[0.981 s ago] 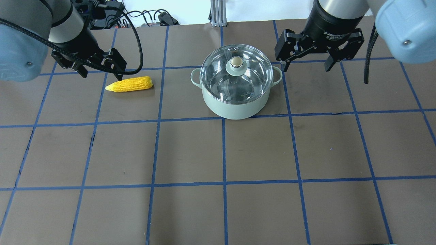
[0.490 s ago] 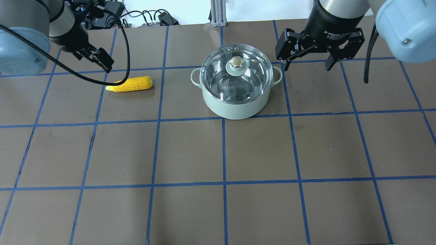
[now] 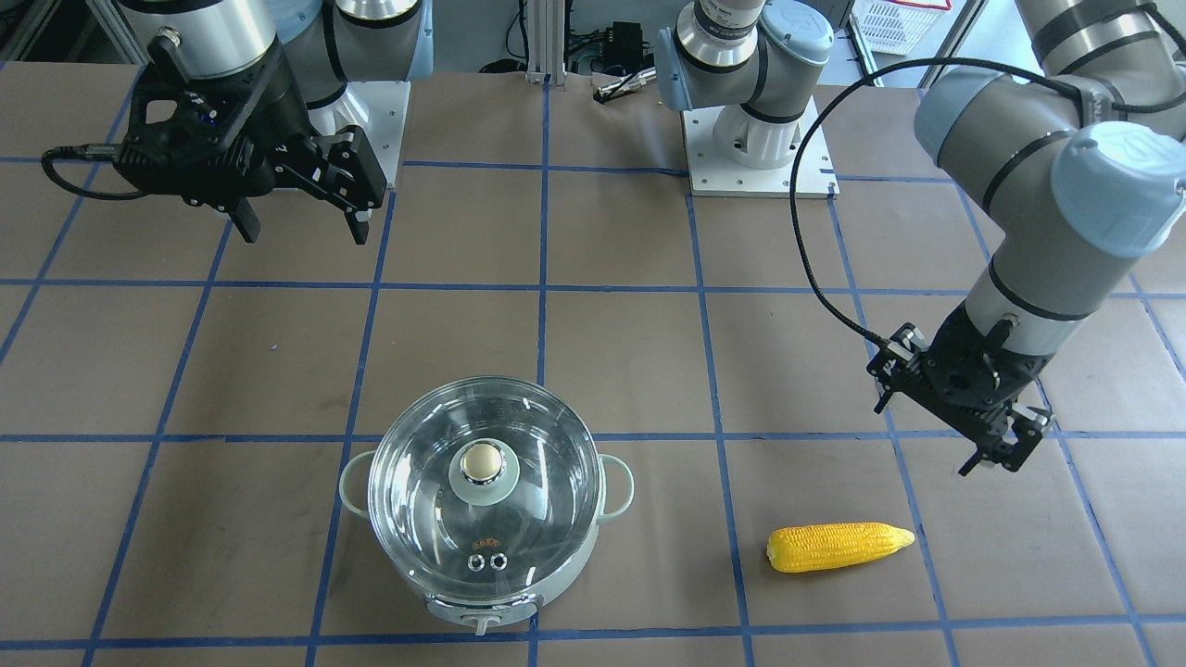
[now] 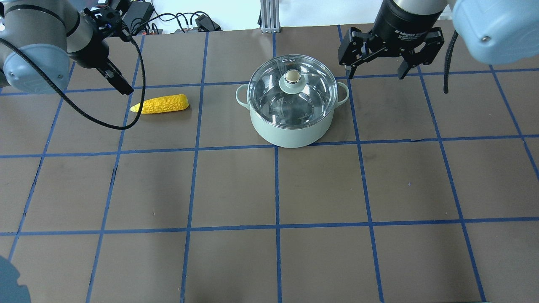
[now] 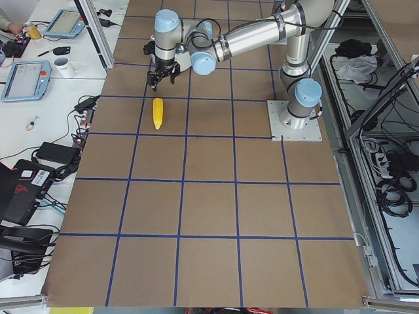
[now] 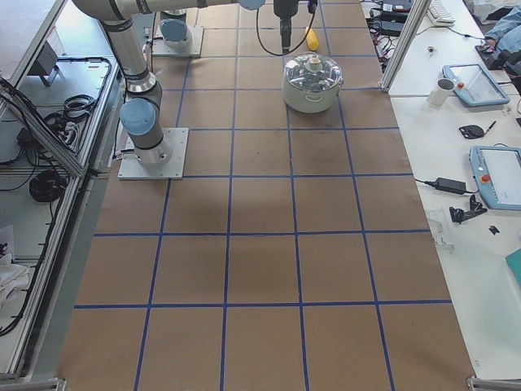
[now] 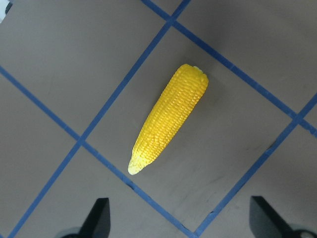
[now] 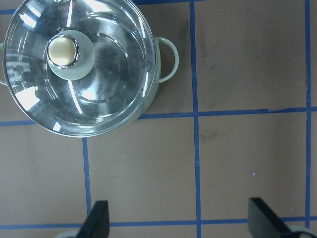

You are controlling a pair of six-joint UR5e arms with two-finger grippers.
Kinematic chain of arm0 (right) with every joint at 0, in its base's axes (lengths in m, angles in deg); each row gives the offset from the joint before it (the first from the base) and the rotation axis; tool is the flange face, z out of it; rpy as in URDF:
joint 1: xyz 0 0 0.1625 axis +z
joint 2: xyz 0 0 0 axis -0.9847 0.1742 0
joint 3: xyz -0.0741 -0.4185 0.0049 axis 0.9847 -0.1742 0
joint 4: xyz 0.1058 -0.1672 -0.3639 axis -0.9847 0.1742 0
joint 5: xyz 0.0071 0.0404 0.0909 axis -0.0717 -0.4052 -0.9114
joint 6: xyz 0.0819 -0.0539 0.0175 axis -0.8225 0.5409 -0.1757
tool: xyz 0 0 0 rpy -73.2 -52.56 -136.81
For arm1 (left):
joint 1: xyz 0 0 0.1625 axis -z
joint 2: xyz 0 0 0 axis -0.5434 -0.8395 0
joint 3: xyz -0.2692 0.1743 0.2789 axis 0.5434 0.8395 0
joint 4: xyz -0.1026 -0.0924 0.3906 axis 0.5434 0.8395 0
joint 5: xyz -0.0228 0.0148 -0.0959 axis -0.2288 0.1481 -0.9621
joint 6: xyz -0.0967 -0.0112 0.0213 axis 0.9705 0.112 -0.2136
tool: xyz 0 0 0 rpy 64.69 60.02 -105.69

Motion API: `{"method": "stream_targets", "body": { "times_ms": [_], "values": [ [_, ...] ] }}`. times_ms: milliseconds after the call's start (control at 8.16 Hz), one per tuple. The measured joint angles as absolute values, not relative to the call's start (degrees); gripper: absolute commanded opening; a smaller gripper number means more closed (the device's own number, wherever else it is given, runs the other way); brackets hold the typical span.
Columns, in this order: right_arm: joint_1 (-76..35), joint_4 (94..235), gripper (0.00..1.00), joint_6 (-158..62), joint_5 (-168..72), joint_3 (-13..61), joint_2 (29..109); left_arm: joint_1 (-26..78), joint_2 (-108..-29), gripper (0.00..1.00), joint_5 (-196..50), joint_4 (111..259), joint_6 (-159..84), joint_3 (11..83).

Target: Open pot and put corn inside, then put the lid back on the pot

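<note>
The pale mint-green pot stands on the table with its clear glass lid on it. In the right wrist view the lid shows at the upper left. The yellow corn lies flat on the table to the pot's left. My left gripper is open and empty, hovering beside the corn's tapered tip. In the left wrist view the corn lies just beyond the fingers. My right gripper is open and empty, above the table beside the pot's right handle.
The brown table has a blue tape grid. Cables and power bricks lie past the far edge on the left. An aluminium post stands behind the pot. The arm bases sit on the robot's side.
My left arm has swung left and back and turned at the wrist, so the gripper now sits by the corn's tip. My right gripper has shifted slightly back. Both stay open.
</note>
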State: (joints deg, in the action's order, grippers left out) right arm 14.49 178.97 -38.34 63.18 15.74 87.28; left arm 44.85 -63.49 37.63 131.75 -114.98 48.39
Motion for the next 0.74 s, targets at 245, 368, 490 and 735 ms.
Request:
{"method": "stream_targets", "body": {
  "times_ms": [245,368,490,735],
  "values": [
    [15.3,183.4,1.00,-39.6,63.2,12.7,81.3,44.6,-68.0,1.00,32.8,129.4,-123.1,48.2],
    [16.3,187.3,1.00,-41.2,63.2,11.9,77.4,44.6,-69.9,1.00,31.4,128.5,-127.0,48.0],
    [18.4,192.2,1.00,-43.8,63.6,11.5,73.4,44.6,-71.7,1.00,30.4,127.9,-130.6,48.0],
    [22.7,200.7,1.00,-49.2,64.4,11.4,67.2,44.5,-74.4,1.00,28.4,126.1,-137.9,47.8]
  ]
}}
